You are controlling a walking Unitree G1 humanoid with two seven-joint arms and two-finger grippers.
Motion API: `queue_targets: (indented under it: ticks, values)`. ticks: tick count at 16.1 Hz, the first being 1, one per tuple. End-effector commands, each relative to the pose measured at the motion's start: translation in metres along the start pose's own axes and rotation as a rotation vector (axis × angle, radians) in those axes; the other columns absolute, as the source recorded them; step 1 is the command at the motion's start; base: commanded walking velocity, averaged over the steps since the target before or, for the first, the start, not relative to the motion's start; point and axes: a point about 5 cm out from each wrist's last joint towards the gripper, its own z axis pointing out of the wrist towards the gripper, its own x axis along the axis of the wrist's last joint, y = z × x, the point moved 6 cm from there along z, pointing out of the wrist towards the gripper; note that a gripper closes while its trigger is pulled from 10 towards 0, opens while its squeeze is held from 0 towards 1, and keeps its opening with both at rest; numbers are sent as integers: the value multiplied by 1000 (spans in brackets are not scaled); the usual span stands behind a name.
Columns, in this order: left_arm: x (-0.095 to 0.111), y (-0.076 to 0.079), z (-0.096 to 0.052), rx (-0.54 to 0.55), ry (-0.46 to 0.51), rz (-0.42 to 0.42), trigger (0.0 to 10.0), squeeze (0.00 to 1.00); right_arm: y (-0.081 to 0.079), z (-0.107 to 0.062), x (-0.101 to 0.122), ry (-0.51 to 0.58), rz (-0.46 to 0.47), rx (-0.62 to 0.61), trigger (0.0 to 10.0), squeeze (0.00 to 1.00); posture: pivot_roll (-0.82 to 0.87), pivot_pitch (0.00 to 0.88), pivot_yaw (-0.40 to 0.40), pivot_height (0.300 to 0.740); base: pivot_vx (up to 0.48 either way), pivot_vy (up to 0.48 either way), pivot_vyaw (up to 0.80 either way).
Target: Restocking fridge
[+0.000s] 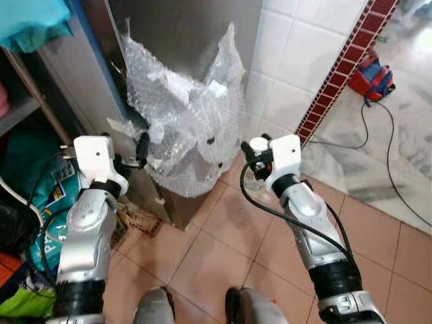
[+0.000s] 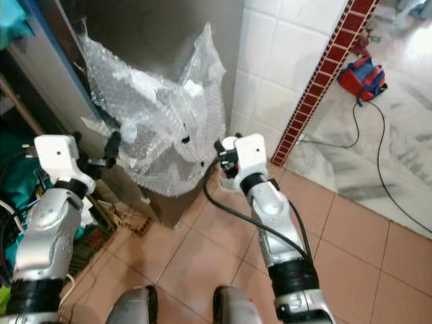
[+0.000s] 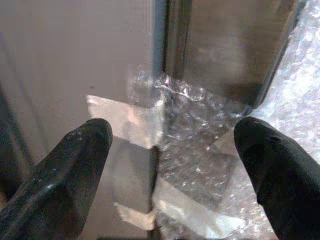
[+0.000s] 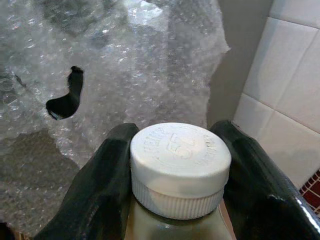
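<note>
Before the steel fridge (image 1: 182,34) draped in clear bubble wrap (image 1: 185,128), the right gripper (image 4: 175,175) clamped a white-capped bottle (image 4: 180,165) while the left gripper (image 3: 175,145) hung spread apart.

Floor (image 1: 216,256) is laid in terracotta tiles, giving way to pale marble (image 1: 412,115) on the right. The wall (image 1: 283,61) is clad in white tiles, edged by a red mosaic strip (image 1: 337,74). Cluttered shelves (image 1: 20,108) are seen on the left.
</note>
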Motion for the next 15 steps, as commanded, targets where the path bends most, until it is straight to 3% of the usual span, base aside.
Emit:
queue_targets:
  ticks: [1, 6, 8, 15]
  values:
    - [4, 6, 3, -33, 15, -11, 10000, 0, -6, 1, 10, 37, -19, 15, 10000, 0, 47, 172, -7, 740, 0, 0, 0]
    - [0, 17, 9, -91, 8, -26, 10000, 0, -13, -1, 6, 28, -19, 23, 10000, 0, 45, 171, -7, 740, 0, 0, 0]
    - [7, 19, 18, -80, 32, -46, 10000, 0, -9, 1, 4, 22, -25, 11, 10000, 0, 44, 167, -6, 740, 0, 0, 0]
    - [-15, 58, 26, -231, -40, -9, 10000, 0, 2, -6, -1, 4, -60, -32, 10000, 0, 23, 148, -27, 740, 0, 0, 0]
